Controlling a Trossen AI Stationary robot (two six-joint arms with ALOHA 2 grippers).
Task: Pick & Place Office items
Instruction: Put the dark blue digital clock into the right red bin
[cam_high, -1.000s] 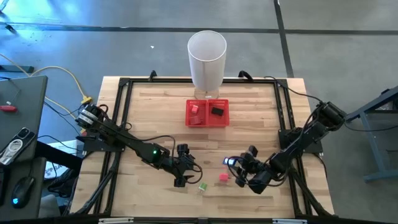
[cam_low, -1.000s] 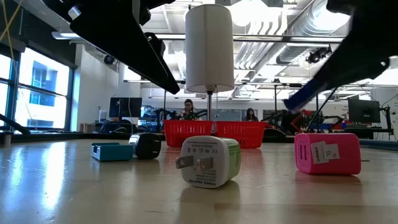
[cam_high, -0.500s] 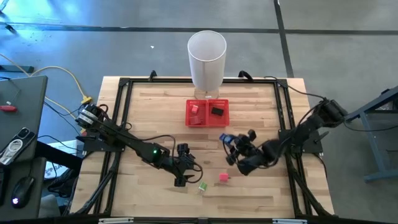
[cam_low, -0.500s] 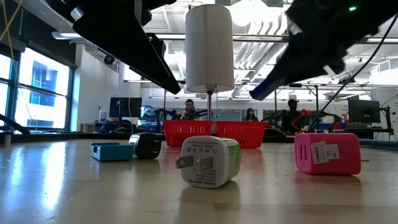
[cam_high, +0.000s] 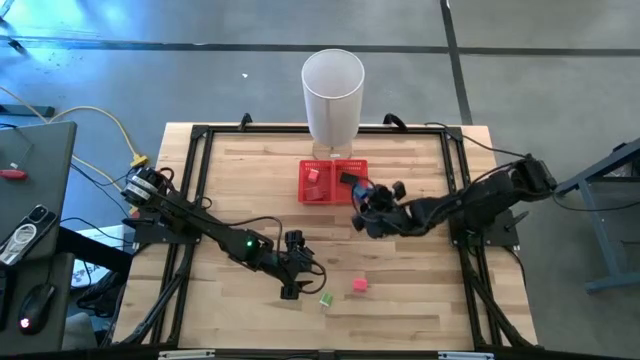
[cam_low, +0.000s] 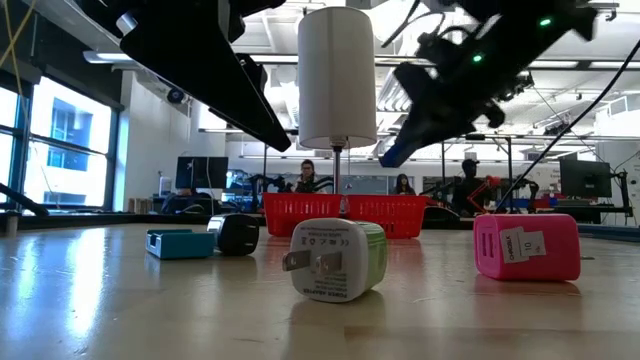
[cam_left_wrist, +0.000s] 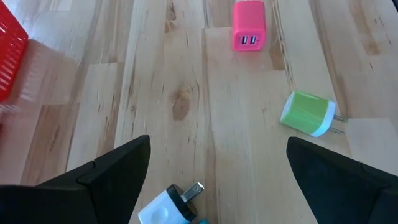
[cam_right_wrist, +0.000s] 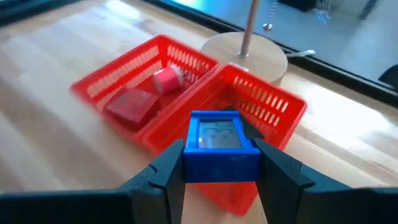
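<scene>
Partway, a blue item (cam_right_wrist: 219, 147) was gripped by the right gripper (cam_right_wrist: 217, 163) above the tray (cam_high: 334, 195), three items already inside, while pink (cam_left_wrist: 249, 25) and green-white (cam_left_wrist: 305, 114) pieces remained at six o'clock beside the open, idle left gripper (cam_high: 291, 276).

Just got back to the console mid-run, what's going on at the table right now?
The right gripper is shut on a blue block, holding it just short of the red mesh tray, which already holds red pieces and a dark one. The left gripper hangs open, low over the table near a teal-white plug. A pink charger and a green-white plug still lie on the wood.
</scene>
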